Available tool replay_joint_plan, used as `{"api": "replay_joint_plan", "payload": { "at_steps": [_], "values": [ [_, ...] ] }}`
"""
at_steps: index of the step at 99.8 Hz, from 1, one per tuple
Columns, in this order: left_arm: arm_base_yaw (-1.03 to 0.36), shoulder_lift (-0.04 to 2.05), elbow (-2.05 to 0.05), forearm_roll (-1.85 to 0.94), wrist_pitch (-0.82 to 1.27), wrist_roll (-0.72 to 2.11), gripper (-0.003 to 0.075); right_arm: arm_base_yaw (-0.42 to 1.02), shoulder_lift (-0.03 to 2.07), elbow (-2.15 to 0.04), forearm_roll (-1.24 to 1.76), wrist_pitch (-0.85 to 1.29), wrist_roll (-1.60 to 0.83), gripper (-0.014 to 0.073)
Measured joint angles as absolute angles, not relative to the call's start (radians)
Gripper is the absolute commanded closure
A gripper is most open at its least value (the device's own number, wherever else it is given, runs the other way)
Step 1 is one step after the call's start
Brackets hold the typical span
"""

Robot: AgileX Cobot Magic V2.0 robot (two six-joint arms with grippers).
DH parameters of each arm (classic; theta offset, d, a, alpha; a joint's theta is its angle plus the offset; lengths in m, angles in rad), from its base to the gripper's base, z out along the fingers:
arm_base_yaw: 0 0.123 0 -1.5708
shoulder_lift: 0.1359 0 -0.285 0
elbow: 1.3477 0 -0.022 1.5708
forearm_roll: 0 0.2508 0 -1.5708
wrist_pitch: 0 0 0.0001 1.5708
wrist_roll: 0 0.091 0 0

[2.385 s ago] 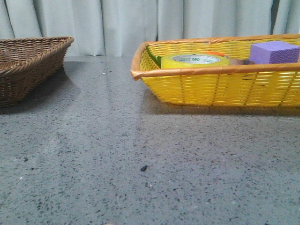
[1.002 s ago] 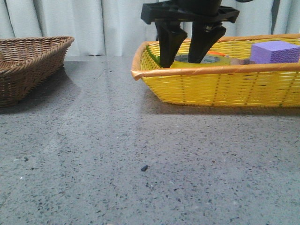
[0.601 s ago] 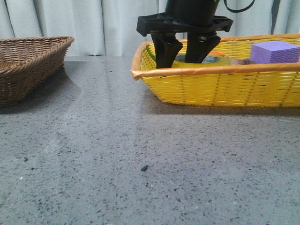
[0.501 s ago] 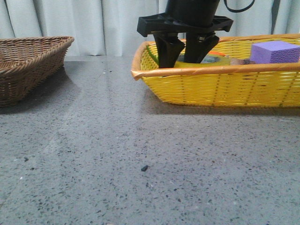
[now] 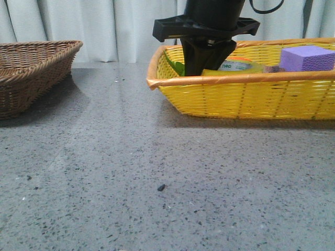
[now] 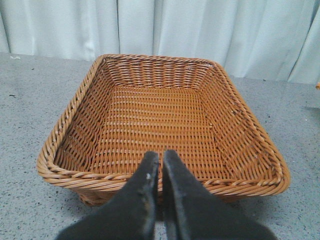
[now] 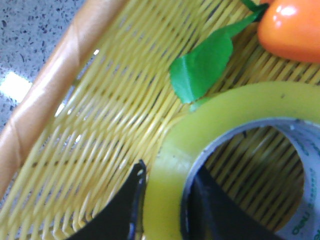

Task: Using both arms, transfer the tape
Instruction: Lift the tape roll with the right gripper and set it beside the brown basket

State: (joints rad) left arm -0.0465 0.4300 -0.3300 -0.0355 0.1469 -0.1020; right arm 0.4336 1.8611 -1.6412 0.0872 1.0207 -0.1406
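A speckled grey stone desk [image 5: 157, 172] fills the lower part of the front view, glossy enough to carry soft reflections, with a small dark crumb [image 5: 160, 187] lying just below centre. Pale pleated curtains [image 5: 125, 26] close off the background across the top.

At the left edge sits a brown wicker basket [image 5: 31, 73], cut off by the frame. In the left wrist view the left gripper [image 6: 161, 165] hangs over its near rim, its black fingers [image 6: 145, 195] pressed together with only a thin slit between them and nothing held.

At the upper right stands a yellow woven basket [image 5: 246, 97] with an orange-wrapped rim. The right gripper [image 5: 205, 65] reaches down into its left part, its fingers [image 7: 127, 210] closed on the wall of the tape [image 5: 238, 67], one outside the yellow roll and one inside the white core. The tape lies in the basket, its core showing green letters. Next to it in the right wrist view is a glossy orange toy carrot with a green leafy top. Further right in the front view rests a purple block [image 5: 307, 57].
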Motion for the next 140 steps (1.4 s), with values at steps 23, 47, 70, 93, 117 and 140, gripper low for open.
{"api": "replay_joint_plan", "payload": {
  "at_steps": [23,47,70,93,117,140],
  "values": [
    [-0.046,0.43,-0.33,-0.035,0.147,-0.102,0.0741,0.434,1.861,-1.641,0.087,1.022,-0.141,0.0654],
    [-0.046,0.43,-0.33,-0.035,0.147,-0.102,0.0741,0.434,1.856,-1.648,0.087,1.04,-0.138,0.0654],
    [-0.046,0.43,-0.33,-0.035,0.147,-0.102,0.0741,0.436,1.821,-1.748,0.081,1.117,-0.138,0.0654],
    [-0.046,0.43,-0.33,-0.035,0.149,-0.102,0.0741,0.524,1.815,-1.898,0.07,1.198,-0.14,0.0654],
    [-0.046,0.43,-0.33,-0.035,0.149,-0.102,0.0741,0.721,1.815,-1.964,0.077,1.207,-0.14,0.0654],
    [-0.046,0.43,-0.33,-0.035,0.149,-0.102,0.0741,0.836,1.877,-1.974,0.082,1.203,-0.14,0.0654]
  ]
}}
